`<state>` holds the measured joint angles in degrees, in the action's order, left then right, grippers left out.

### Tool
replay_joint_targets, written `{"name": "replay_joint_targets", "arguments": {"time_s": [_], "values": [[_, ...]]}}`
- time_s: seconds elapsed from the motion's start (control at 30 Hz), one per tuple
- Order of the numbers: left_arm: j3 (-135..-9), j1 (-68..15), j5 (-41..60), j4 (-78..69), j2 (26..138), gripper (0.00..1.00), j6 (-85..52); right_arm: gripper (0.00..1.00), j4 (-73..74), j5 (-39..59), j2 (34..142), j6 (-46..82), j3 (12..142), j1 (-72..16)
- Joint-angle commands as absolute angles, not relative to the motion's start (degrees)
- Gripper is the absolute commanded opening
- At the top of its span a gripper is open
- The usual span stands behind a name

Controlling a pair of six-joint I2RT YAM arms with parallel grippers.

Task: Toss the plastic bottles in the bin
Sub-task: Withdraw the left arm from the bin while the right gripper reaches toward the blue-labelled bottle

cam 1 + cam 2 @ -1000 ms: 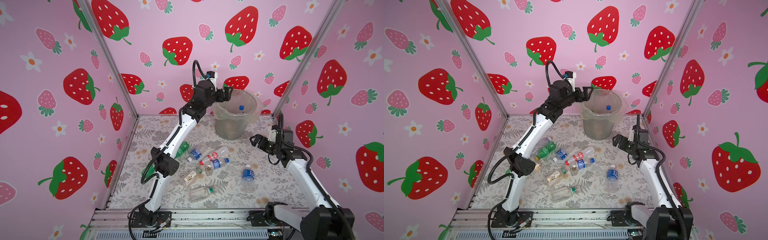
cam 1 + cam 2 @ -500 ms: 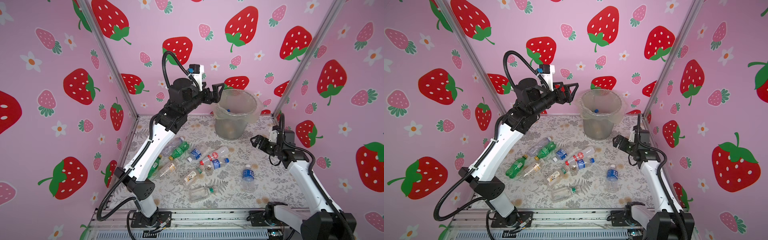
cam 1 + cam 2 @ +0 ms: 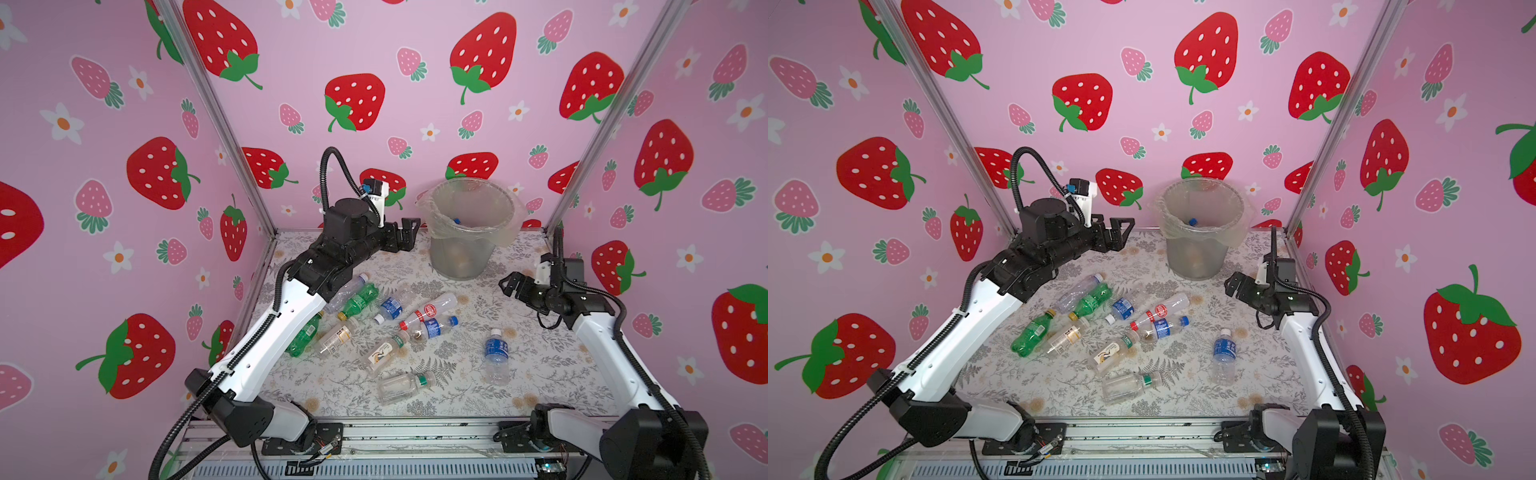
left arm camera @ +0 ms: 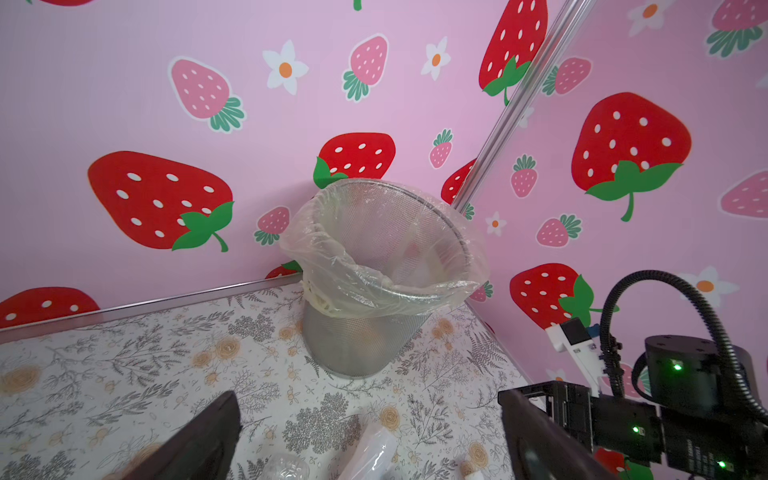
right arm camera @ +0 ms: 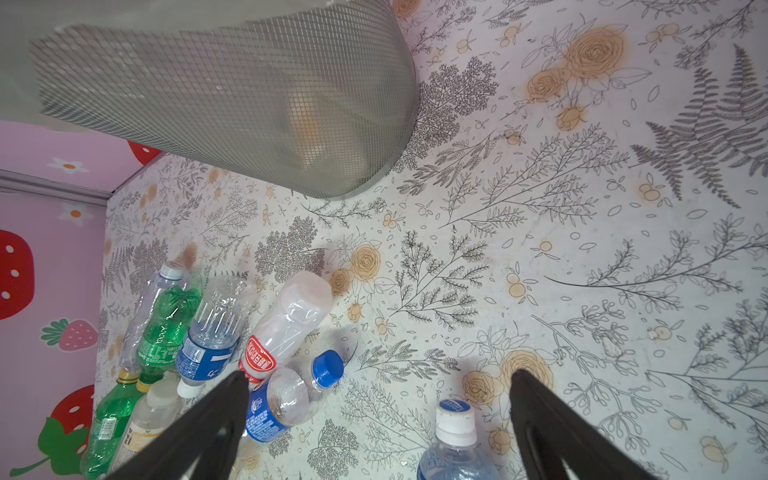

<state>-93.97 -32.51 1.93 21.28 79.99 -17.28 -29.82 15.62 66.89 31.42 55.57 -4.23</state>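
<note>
Several plastic bottles (image 3: 432,309) lie scattered on the floral floor in both top views, among them a green one (image 3: 1090,303). A blue-labelled bottle (image 3: 496,351) sits apart to the right. The bin (image 3: 461,257), a mesh basket lined with a clear bag, stands at the back and shows a blue cap (image 3: 1192,221) inside. My left gripper (image 3: 409,232) hovers open and empty just left of the bin (image 4: 361,340). My right gripper (image 3: 509,284) hangs open and empty to the bin's right. In the right wrist view the blue-capped bottle (image 5: 286,399) lies below its fingers.
Pink strawberry walls enclose the floor on three sides, with metal posts (image 3: 598,120) in the back corners. A rail (image 3: 415,432) runs along the front edge. The left arm's white link (image 3: 291,316) passes left of the leftmost bottles.
The left arm has swung back from over the bin's rim, leftward, with its gripper still open. The right arm has not moved.
</note>
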Motion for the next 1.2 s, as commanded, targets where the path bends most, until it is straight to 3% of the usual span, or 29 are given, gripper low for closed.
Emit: {"name": "replay_joint_targets", "arguments": {"time_s": [0.0, 0.67, 0.9, 1.17], "values": [[-90.7, -31.1, 1.8, 22.1, 78.1, 0.99, -19.3, 0.99, -30.0, 13.9, 66.1, 32.3, 54.2, -4.0], [-76.2, -24.6, 7.6, 28.5, 71.1, 0.99, -24.9, 0.99, -36.0, 8.3, 61.8, 32.3, 49.6, -5.8], [-68.6, -21.6, 11.5, 28.7, 68.1, 0.99, -27.7, 0.99, -34.9, 7.3, 59.3, 35.8, 45.8, -11.2], [-62.5, -21.0, 14.4, 28.1, 66.1, 0.99, -28.3, 0.99, -36.6, -1.7, 58.3, 40.9, 43.0, -21.1]]}}
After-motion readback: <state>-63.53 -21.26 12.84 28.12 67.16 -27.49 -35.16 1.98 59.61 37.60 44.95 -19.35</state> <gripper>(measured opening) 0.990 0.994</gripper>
